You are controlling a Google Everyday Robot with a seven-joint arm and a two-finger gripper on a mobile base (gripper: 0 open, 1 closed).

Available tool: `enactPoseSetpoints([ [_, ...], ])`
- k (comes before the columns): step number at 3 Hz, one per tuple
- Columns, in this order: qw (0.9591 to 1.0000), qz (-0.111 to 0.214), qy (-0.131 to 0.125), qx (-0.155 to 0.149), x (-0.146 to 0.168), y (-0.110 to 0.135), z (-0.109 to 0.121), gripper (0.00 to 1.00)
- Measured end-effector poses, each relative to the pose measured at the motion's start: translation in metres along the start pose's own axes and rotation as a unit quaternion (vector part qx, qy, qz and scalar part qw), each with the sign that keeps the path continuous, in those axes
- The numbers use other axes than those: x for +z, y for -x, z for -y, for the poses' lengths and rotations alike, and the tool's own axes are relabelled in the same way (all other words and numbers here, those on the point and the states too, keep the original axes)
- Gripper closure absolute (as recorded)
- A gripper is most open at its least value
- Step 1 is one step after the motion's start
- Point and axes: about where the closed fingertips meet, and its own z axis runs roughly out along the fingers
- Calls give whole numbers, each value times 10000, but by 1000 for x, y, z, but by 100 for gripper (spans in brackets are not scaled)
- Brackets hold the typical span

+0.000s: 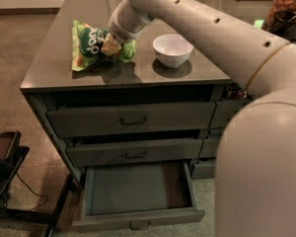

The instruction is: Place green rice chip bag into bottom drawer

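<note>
The green rice chip bag [89, 46] lies on the dark countertop [54, 68] near its left front part, standing up a little and crumpled. My gripper [110, 46] reaches down from the upper right and is shut on the bag's right half. The bag's underside still seems to touch the counter. The bottom drawer [138, 189] is pulled open below the counter's front. Its flat floor is bare and its small handle [139, 225] is at the front middle. My arm [212, 28] crosses the right side of the view.
A white bowl [172, 49] stands on the counter just right of the bag. Two shut drawers [133, 120] sit above the open one. A jar [286, 9] stands at the far right back. A black stand with cables [5, 172] is on the floor at left.
</note>
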Motion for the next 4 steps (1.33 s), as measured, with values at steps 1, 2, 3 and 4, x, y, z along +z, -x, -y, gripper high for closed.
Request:
enactPoseSetpoints([
  [1,9994,120,160,-284,-49,0,-19,100],
  [2,9969,422,358,-552,-102,-1,-43,100],
  [3,9902,891,798,-726,-153,-15,-78,100],
  [4,9895,1099,748,-560,-182,-34,-78,100],
])
